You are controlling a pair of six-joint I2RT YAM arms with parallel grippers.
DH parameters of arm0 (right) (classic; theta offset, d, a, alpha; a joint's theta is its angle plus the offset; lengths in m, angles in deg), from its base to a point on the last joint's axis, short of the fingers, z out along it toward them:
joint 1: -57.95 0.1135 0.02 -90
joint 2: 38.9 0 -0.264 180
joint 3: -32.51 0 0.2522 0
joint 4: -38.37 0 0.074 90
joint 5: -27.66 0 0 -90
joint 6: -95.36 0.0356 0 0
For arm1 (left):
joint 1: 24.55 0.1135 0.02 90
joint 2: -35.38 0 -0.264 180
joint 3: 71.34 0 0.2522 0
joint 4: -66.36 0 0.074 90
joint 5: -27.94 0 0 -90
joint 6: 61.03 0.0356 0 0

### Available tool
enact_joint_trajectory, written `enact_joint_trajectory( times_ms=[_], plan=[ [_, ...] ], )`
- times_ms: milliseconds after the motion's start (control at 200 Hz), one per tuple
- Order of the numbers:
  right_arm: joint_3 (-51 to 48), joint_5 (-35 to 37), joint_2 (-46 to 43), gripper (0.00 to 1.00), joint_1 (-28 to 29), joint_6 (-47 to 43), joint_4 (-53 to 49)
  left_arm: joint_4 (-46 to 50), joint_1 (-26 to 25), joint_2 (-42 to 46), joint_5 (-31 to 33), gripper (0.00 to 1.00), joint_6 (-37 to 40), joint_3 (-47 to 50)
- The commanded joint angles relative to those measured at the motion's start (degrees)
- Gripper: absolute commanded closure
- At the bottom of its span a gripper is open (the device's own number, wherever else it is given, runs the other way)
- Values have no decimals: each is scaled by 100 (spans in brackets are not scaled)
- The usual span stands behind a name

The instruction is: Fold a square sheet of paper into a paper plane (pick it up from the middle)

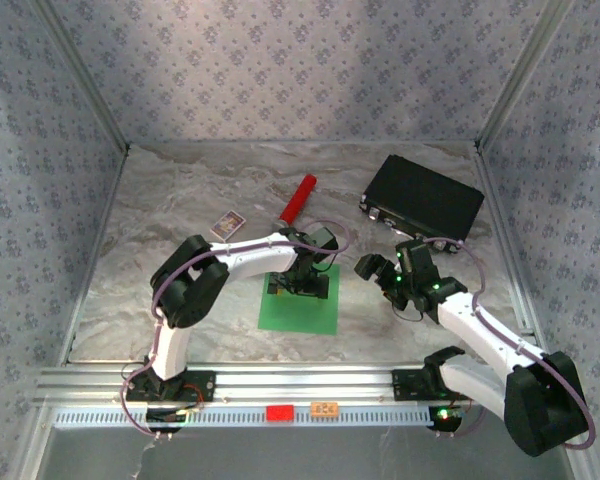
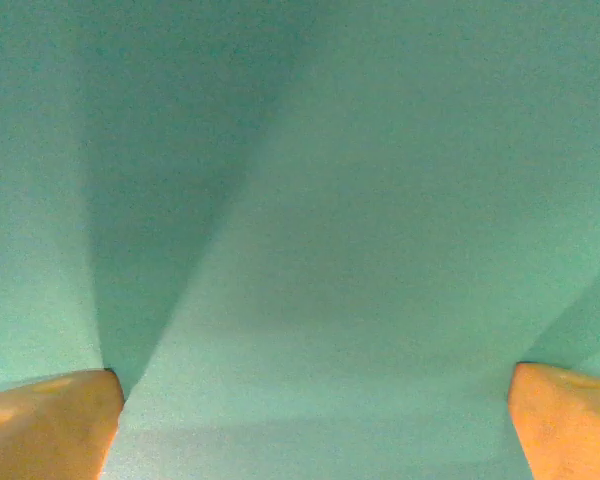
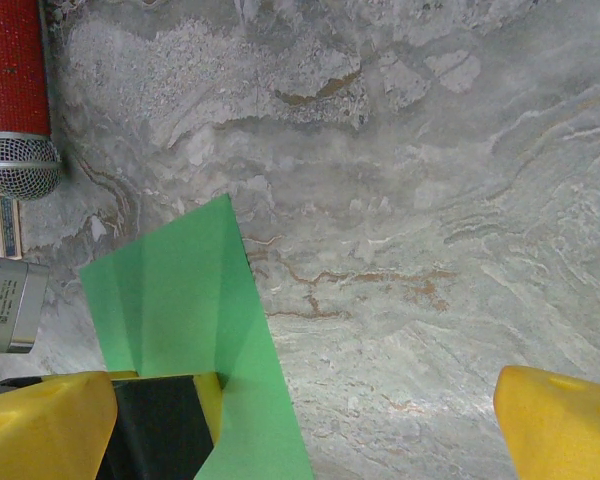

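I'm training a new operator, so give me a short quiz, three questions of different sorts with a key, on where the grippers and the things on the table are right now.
1. True or false: the left gripper is shut on the square sheet of paper.
2. Which thing lies at the far right of the table? A) red cylinder B) black case C) printed card
3. Fill in: in the top view, the open right gripper hangs over bare table to the sheet's ____.
Key: 1 false, its jaws stand wide open over the sheet; 2 B; 3 right.
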Motion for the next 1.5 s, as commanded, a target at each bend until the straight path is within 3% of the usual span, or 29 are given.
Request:
enact_joint_trajectory(
  times_ms=[0,1494],
  plan=[
    [-46,-3,-63,1,-26,59,-103,52,-41,-290,-106,2,-52,111],
    [33,117,-53,1,-38,141,-244,-32,-41,-262,-110,7,40,137]
  ],
)
